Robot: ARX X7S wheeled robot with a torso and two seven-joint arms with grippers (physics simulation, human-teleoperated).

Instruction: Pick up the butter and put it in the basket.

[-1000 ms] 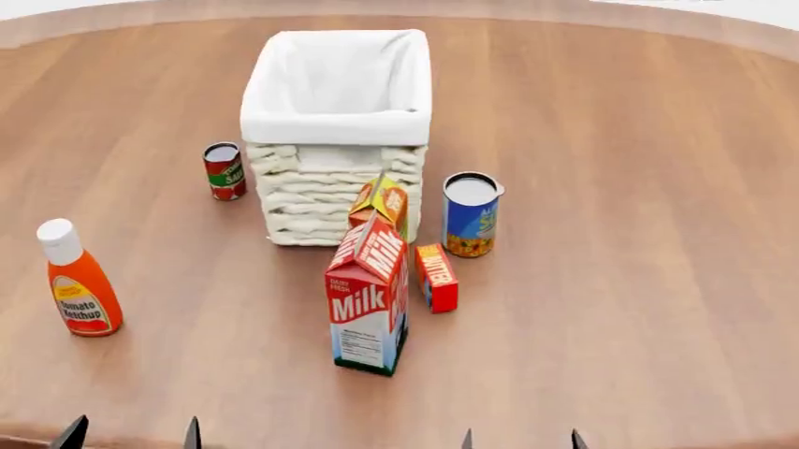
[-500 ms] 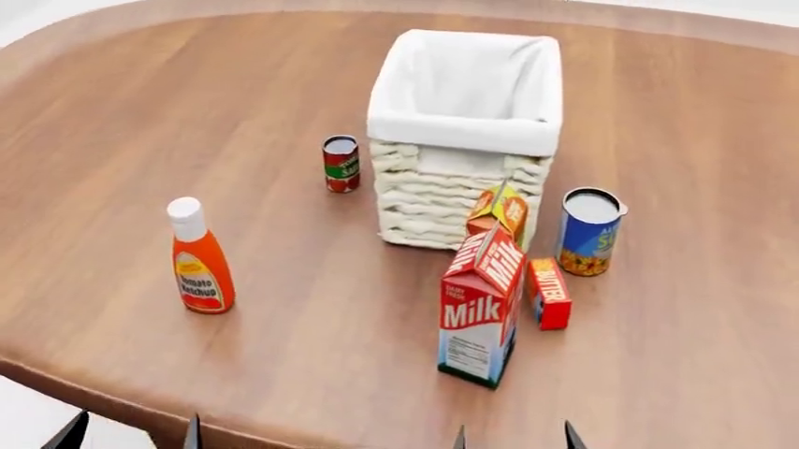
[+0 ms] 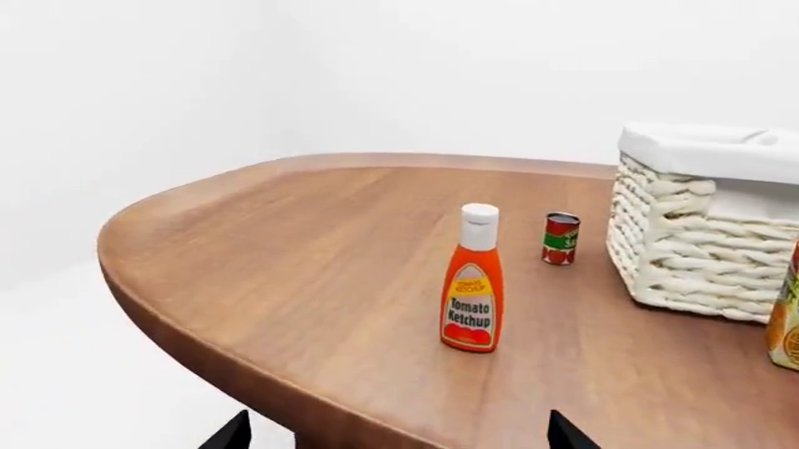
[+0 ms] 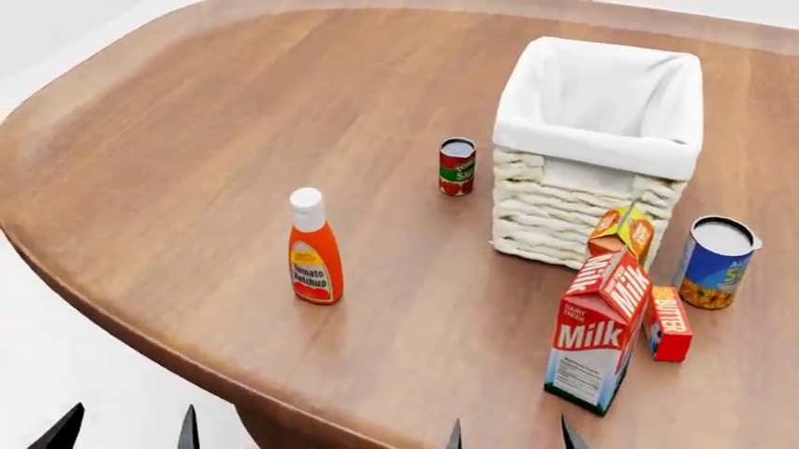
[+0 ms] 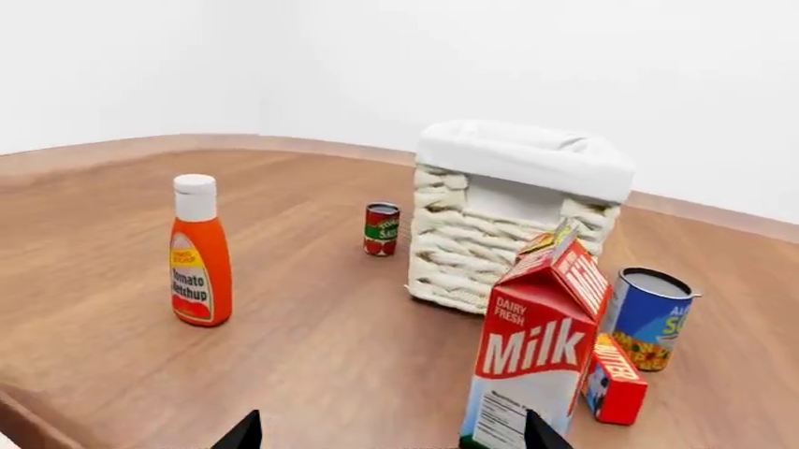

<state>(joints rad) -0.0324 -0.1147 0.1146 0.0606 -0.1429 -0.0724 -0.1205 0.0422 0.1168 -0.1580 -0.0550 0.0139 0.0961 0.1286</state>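
Red butter box (image 4: 669, 324) on its long side, well in from the counter's (image 4: 225, 140) near edge, tucked just beside the milk carton (image 4: 597, 341) and short of the blue-labelled can (image 4: 718, 251); touching the carton or not, impossible to tell. Directly behind, an orange juice carton (image 4: 622, 232) against the woven wall of the cloth-lined basket (image 4: 568, 210), open-topped and apparently empty. Farther toward the counter's left edge, a small tomato can (image 4: 457, 166) beside the basket and a ketchup bottle (image 4: 313, 251) standing alone.

Compared with a second ago, whole group slid to the right side of the head view, with the counter's curved left edge now exposed and floor showing beyond it. Objects themselves not disturbed; a swing of the robot's view leftward, by the look of it. For the task, a turn away from the butter rather than toward it.

Left gripper (image 4: 125, 432) and right gripper (image 4: 506, 436) barely peeking in at the counter's near edge, fingers of both spread wide and holding nothing. No reach begun; butter nearest the right arm, probably the one for the job.
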